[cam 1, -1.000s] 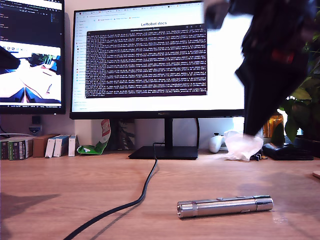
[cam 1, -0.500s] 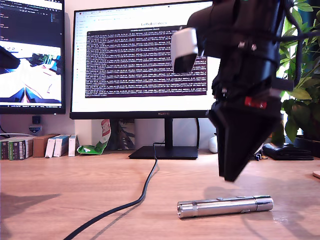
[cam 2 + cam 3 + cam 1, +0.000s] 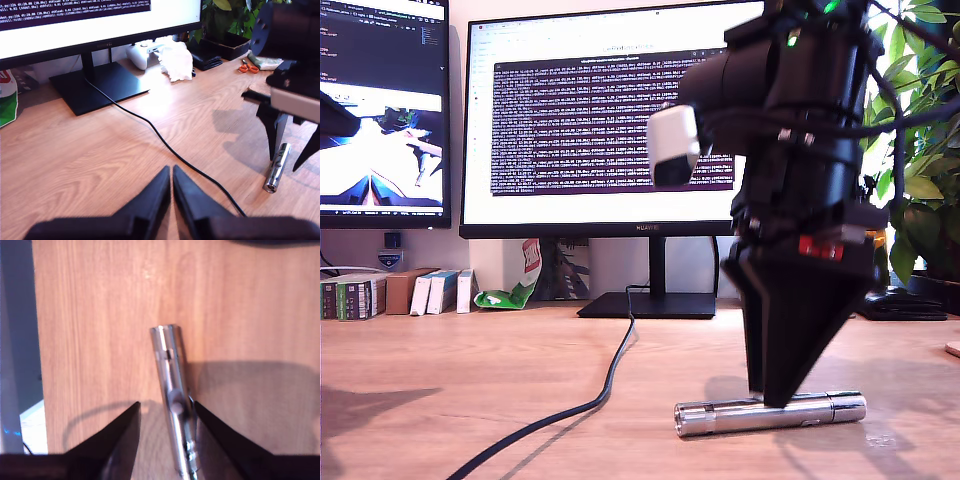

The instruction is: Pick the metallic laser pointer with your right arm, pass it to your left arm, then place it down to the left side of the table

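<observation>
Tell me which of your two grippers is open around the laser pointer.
My second gripper: its jaws stand apart on either side of the metallic laser pointer lying on the table. My first gripper is shut, away from it beside the black cable.

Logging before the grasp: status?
My second pincer open, straddling the metallic laser pointer, which lies flat on the table. My first pincer shut, empty. Black cable clear of it.

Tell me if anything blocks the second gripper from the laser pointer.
Nothing visible does. My second gripper is open, its jaws straddling the laser pointer lying on the table. The cable lies off toward the exterior view's left.
</observation>
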You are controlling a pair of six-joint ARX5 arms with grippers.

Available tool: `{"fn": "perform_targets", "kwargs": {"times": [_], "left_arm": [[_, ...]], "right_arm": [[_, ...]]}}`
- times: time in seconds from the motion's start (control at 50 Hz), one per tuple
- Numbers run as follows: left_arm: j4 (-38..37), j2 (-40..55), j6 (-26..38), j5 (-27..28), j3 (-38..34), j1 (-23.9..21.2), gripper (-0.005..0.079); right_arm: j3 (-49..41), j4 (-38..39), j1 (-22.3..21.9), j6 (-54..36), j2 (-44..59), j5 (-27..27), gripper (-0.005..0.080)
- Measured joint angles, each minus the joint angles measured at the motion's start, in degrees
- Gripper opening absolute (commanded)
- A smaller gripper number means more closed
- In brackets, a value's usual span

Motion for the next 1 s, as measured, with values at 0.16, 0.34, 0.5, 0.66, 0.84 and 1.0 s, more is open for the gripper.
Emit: {"fn": "perform_targets", "kwargs": {"times": [0.16,0.34,0.5,0.66,0.84,1.0], "left_arm": [[0.0,0.0,0.0,0.0,0.0,0.0,-0.0017],[0.0,0.0,0.0,0.0,0.0,0.0,-0.0017],[0.0,0.0,0.0,0.0,0.0,0.0,-0.0016],[0.0,0.0,0.0,0.0,0.0,0.0,-0.0017],[0.0,0.0,0.0,0.2,0.0,0.0,-0.0016],[2.4,0.0,-0.1,2.8,0.0,0.0,-0.0016]], "right_arm": [[0.0,0.2,0.0,0.0,0.9,-0.2,0.0242],[0.0,0.4,0.0,0.0,0.9,-0.3,0.0122],[0.0,0.4,0.0,0.0,0.9,-0.4,0.0099],[0.0,0.4,0.0,0.0,0.9,-2.3,-0.0013],[0.0,1.3,0.0,1.6,0.9,-4.8,-0.0013],[0.0,1.8,0.0,4.7,0.8,-7.3,-0.0013]]}}
